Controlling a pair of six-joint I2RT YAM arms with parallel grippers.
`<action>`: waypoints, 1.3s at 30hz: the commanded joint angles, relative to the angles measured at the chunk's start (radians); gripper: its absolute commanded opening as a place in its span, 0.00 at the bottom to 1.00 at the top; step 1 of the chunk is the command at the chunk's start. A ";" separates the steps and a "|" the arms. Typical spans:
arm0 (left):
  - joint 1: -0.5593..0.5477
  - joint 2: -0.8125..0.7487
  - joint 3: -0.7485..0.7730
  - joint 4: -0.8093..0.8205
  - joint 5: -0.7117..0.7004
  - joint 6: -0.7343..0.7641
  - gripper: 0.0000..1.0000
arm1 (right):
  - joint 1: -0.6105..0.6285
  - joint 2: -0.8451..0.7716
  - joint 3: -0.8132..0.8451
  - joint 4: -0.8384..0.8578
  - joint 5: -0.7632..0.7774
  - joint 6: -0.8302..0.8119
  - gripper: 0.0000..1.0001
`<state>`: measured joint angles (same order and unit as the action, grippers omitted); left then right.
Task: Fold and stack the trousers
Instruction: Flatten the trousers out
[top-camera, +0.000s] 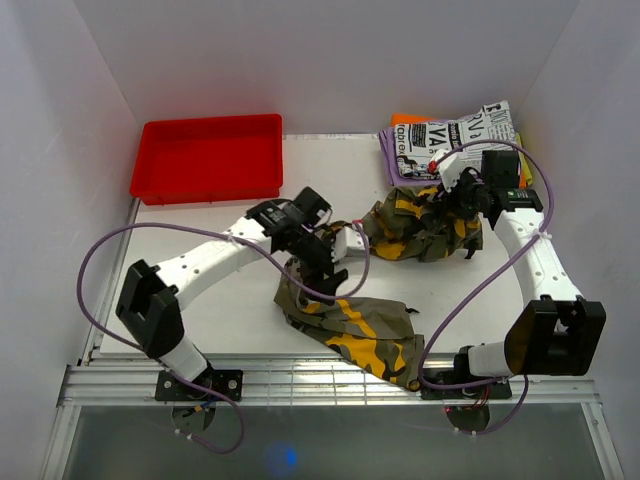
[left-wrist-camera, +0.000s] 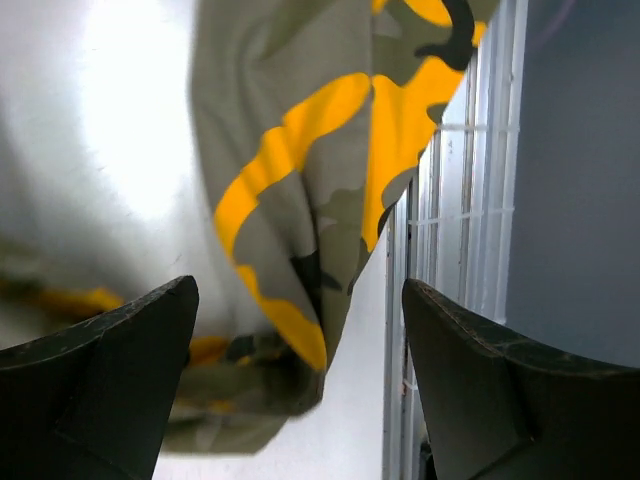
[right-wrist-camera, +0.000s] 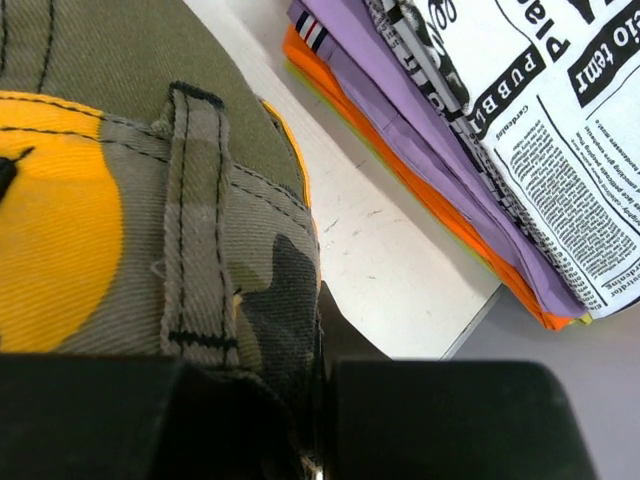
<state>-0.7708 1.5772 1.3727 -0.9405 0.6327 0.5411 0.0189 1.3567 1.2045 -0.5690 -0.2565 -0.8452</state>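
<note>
Looking down from above, a white table (top-camera: 200, 300) holds the trousers (top-camera: 362, 332), a camouflage pair in olive, black and yellow-orange. They lie crumpled, stretching from the near edge at centre up toward the back right. The left gripper (top-camera: 322, 258) hangs over their middle part. The right gripper (top-camera: 452, 205) is held up above the table at their bunched far end, just in front of a stack of folded garments (top-camera: 450, 140) in the back right corner. A red tray (top-camera: 210, 158) sits at the back left, well apart from the cloth.

From the left wrist, the left gripper (left-wrist-camera: 298, 290) has its two dark fingers (left-wrist-camera: 110, 380) spread wide with nothing between them. The trousers (left-wrist-camera: 300, 150) lie beyond the fingers on the table (left-wrist-camera: 330, 420), beside a metal grid rail (left-wrist-camera: 450, 200) at its edge.

From the right wrist, the right gripper (right-wrist-camera: 320, 400) is closed tight, pinching a seamed fold of the trousers (right-wrist-camera: 230, 250). Just beside, across a strip of bare table (right-wrist-camera: 400, 270), the stack shows a newspaper-print garment (right-wrist-camera: 540, 100) on top, then a purple garment (right-wrist-camera: 420, 130), then an orange garment (right-wrist-camera: 420, 200) below.
</note>
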 joint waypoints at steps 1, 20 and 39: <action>-0.118 0.107 0.014 -0.044 -0.039 0.150 0.93 | -0.005 0.018 0.082 0.049 0.005 0.060 0.08; -0.197 0.164 -0.260 -0.039 -0.327 0.411 0.22 | -0.140 -0.099 -0.089 0.041 -0.144 -0.077 0.08; 0.766 -0.033 0.029 -0.175 -0.199 0.621 0.77 | -0.318 -0.257 -0.252 -0.074 -0.239 -0.483 0.08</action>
<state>-0.1024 1.5154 1.2781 -1.0660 0.3084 1.3197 -0.2878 1.1534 0.9756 -0.6289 -0.4805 -1.1778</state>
